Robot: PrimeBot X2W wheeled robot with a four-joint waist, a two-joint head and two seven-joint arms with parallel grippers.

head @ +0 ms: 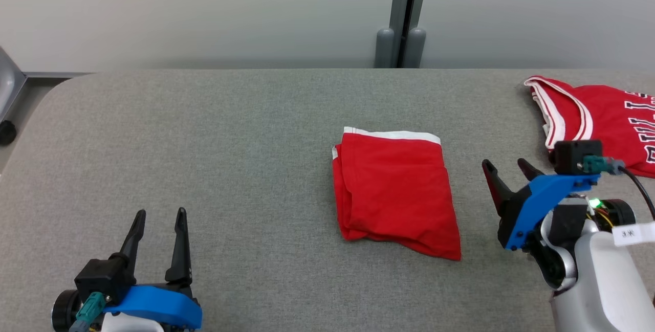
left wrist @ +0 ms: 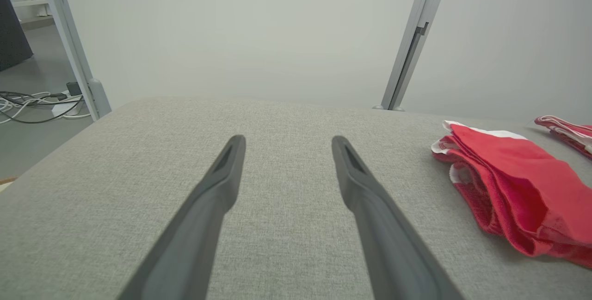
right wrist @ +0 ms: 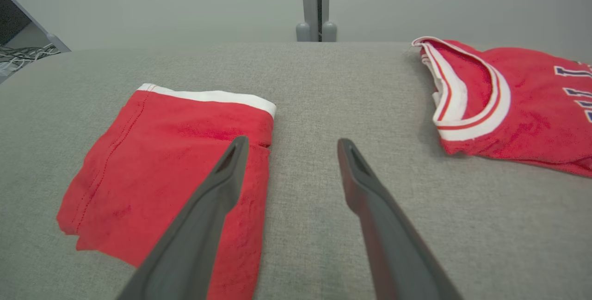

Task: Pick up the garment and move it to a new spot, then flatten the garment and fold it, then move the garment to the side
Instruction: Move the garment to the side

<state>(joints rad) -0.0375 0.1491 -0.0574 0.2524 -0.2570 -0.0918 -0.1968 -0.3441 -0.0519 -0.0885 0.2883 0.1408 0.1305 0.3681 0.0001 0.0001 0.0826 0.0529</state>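
Note:
A red garment [head: 395, 191] with a white band along its far edge lies folded into a neat rectangle at the middle of the grey table [head: 230, 142]. It also shows at the right of the left wrist view [left wrist: 513, 193] and at the left of the right wrist view [right wrist: 171, 170]. My left gripper [head: 159, 213] stands open at the lower left, well apart from the garment, with bare table between its fingers [left wrist: 222, 184]. My right gripper [head: 506, 164] is open just right of the garment, its left finger [right wrist: 222, 184] clear of the cloth's right edge. Neither holds anything.
A red jersey [head: 598, 117] with white trim and lettering lies at the table's far right corner, seen too in the right wrist view [right wrist: 508, 101]. A grey post [head: 404, 20] stands behind the table against a pale wall. Cables [left wrist: 32, 101] lie on the floor beyond the left edge.

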